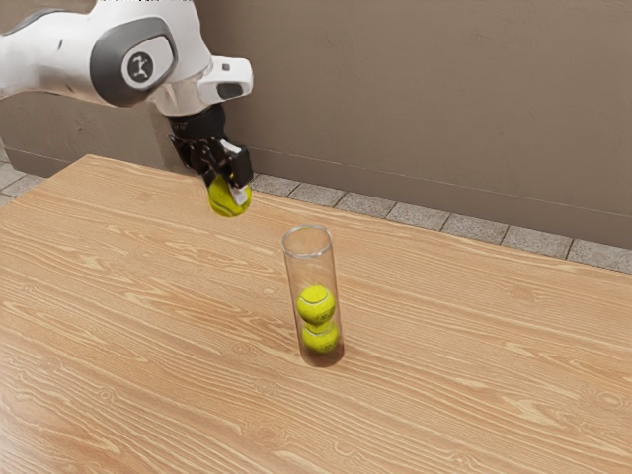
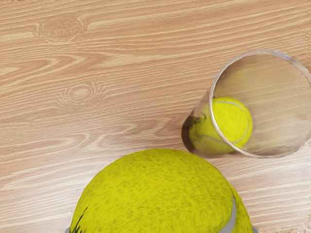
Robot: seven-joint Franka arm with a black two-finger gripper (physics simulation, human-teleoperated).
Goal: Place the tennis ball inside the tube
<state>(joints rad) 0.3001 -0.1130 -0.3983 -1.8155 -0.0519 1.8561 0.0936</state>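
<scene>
Black and closed on both sides of the tennis ball (image 1: 223, 206), the end effector (image 1: 226, 188) grasps it above the table (image 1: 148, 346) in the exterior view, to the exterior view's left of the clear upright tube (image 1: 309, 270), where an upper ball (image 1: 316, 302) sits on a lower ball (image 1: 321, 341). From the wrist view, the grasped ball looms large, apart from the tube's round open mouth, outside it, with yellow-green felt visible down inside.
</scene>
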